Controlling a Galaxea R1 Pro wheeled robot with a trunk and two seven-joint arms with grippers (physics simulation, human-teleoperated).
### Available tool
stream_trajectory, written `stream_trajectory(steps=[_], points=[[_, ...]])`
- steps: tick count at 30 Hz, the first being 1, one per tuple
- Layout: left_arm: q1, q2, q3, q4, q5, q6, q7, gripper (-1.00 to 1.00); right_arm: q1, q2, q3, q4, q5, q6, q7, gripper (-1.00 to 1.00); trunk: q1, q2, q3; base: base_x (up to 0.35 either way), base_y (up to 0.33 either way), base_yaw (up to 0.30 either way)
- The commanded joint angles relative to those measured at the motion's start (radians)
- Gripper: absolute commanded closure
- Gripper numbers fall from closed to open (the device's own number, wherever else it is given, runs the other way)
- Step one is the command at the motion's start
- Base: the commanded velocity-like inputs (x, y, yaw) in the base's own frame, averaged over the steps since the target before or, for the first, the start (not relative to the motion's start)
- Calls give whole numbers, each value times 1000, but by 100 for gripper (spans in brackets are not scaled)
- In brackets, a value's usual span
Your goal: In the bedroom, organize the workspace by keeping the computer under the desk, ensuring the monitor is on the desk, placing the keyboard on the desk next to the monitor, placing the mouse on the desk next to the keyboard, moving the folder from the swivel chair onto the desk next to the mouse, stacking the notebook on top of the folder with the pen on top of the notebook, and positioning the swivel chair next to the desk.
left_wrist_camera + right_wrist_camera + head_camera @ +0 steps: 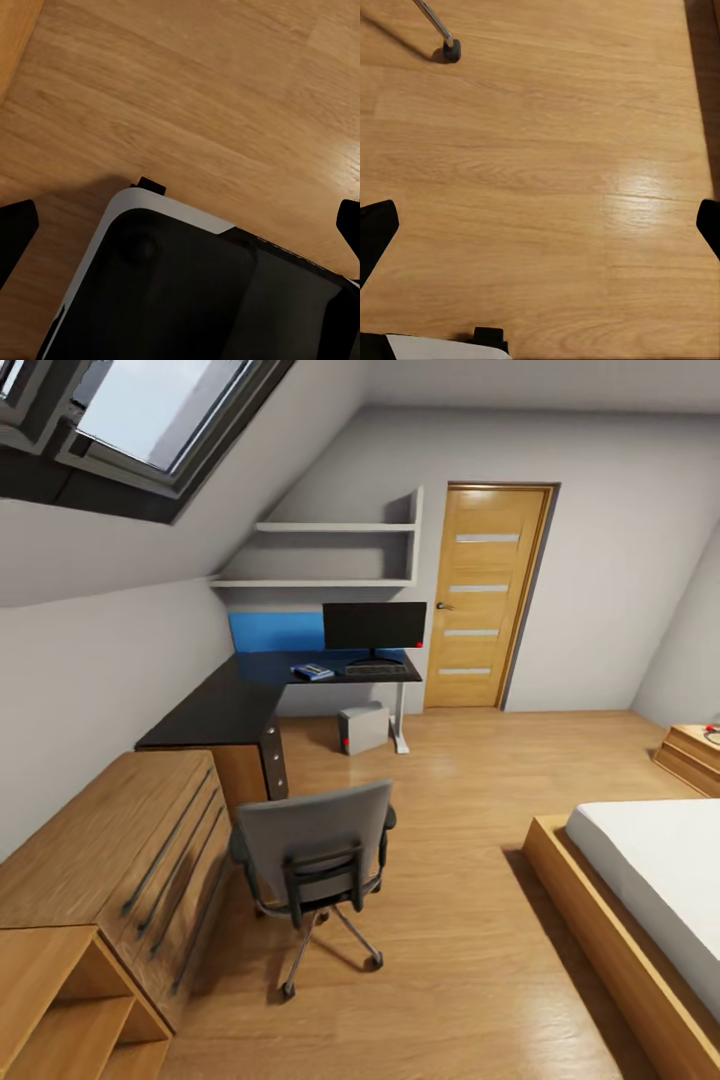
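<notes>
From the head camera we see the swivel chair [318, 857] on the wooden floor [470, 880], its tall grey back turned toward us and its seat facing the desk [222, 707], well apart from it. The desk's long axis runs along the left wall, then bends across the far wall. On that far stretch stands the monitor [374, 628], screen facing the room, with the keyboard [377, 670] lying crosswise just in front of its base. A blue item beside the keyboard is probably the folder [313, 672] — too small to be sure. The computer [362, 727] stands upright under the desk.

The right wrist camera adds 1 chrome chair leg and its caster [451, 51]. Both wrist views show each gripper's 2 dark fingertips [15, 229] [375, 232] spread wide, clasping nothing — the left gripper [180, 225] hangs over a dark object with a white rim and the right gripper [540, 229] over bare floor.
</notes>
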Motion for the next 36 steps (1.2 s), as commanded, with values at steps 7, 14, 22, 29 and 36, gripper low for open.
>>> stream_trajectory(steps=[7,14,22,29,36], points=[[-1,0,5,1,11,-1,-10,-100,-2,0,8,2,4,-2,-9,-100,0,-1,-2,-72,81,0],[-1,0,5,1,11,-1,-10,-100,-1,-1,9,2,4,-3,-9,-100,0,-1,-2,-12,111,0],[-1,0,5,1,11,-1,-10,-100,-2,0,9,2,4,-4,-9,-100,0,-1,-2,-2,249,0],[-1,0,5,1,11,-1,-10,-100,-1,1,10,2,4,-6,-9,-100,0,-1,-2,0,210,0],[-1,0,5,1,11,-1,-10,-100,-1,2,11,2,4,-6,-9,-100,0,-1,-2,0,102,0]])
